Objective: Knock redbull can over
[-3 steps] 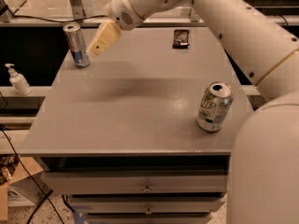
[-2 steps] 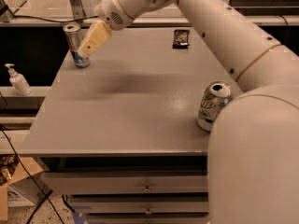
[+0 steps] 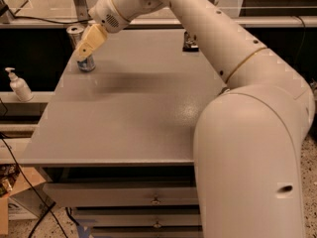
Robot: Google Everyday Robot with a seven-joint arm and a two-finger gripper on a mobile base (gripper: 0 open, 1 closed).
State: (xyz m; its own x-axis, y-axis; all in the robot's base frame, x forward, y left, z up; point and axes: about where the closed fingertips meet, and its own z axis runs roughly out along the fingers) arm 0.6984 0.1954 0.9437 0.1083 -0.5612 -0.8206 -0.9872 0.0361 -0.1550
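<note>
The redbull can (image 3: 79, 47) is a slim silver can with a blue lower part. It stands upright at the far left corner of the grey table (image 3: 133, 113). My gripper (image 3: 88, 43) has tan fingers and reaches down from the upper right, right in front of the can's body and overlapping it. I cannot tell whether it touches the can. The wider white-and-green can is hidden behind my arm.
A small dark object (image 3: 190, 42) lies at the table's far edge, partly hidden by my arm. A white pump bottle (image 3: 19, 86) stands on a lower ledge to the left. My large arm (image 3: 247, 148) covers the right side. Drawers sit below the tabletop.
My gripper has moved left toward the redbull can and now overlaps it. The arm has swung across and now hides the white-and-green can. The redbull can still stands upright.
</note>
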